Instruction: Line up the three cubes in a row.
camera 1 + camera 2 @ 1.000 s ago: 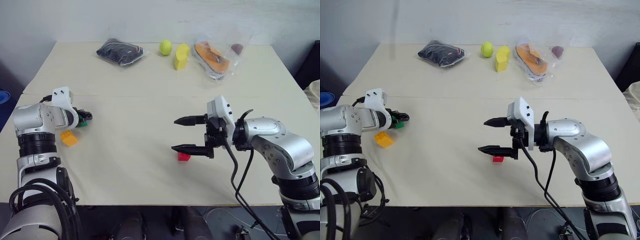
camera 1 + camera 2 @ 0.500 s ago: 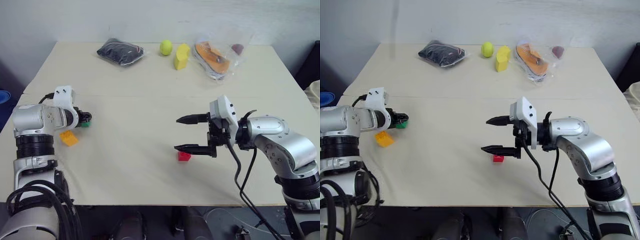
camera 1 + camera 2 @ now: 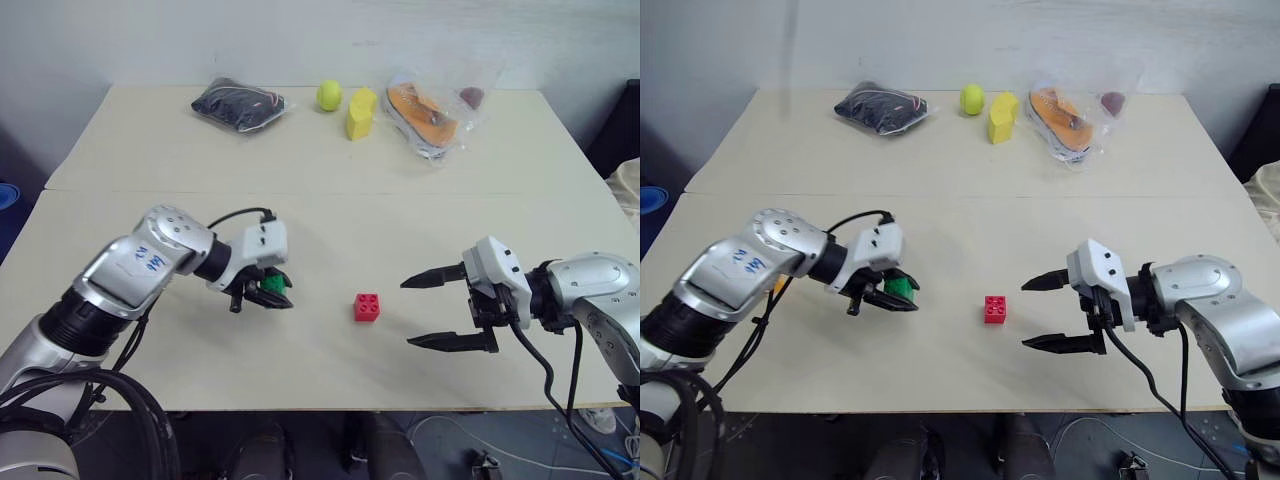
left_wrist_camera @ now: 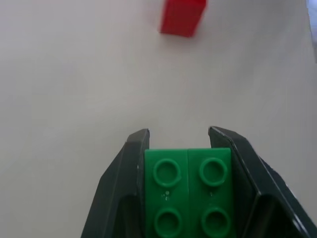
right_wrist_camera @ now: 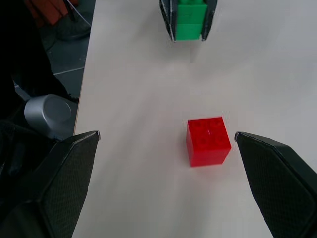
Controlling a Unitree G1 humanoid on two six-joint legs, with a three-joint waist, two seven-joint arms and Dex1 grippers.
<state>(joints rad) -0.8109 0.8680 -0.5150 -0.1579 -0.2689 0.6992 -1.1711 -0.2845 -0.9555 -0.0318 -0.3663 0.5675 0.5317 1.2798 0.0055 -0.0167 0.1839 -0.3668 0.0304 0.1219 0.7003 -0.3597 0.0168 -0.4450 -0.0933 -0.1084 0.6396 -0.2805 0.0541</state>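
left pincer [image 3: 268, 293] clamping green cube [image 4: 187, 191], red cube [image 3: 367, 307] beside, right pincer [image 3: 450, 310] spread

The orange-yellow cube [image 3: 777, 287] barely peeks past the left forearm. The green cube [image 4: 188, 191] runs off the left wrist view's edge.

Head stereo pair looks fwd & down over the whole bench [image 3: 330, 150] from the near edge; both eyes share nearly the same scene, slightly offset. Left wrist cam sits v. close along its left gripper [image 4: 181, 136], aimed at the bench top w/ the red cube [image 4: 182, 17] ahead. Right wrist cam looks from farther back betw. its right gripper [image 5: 168, 144] fingers; shares the red cube w/ all views.
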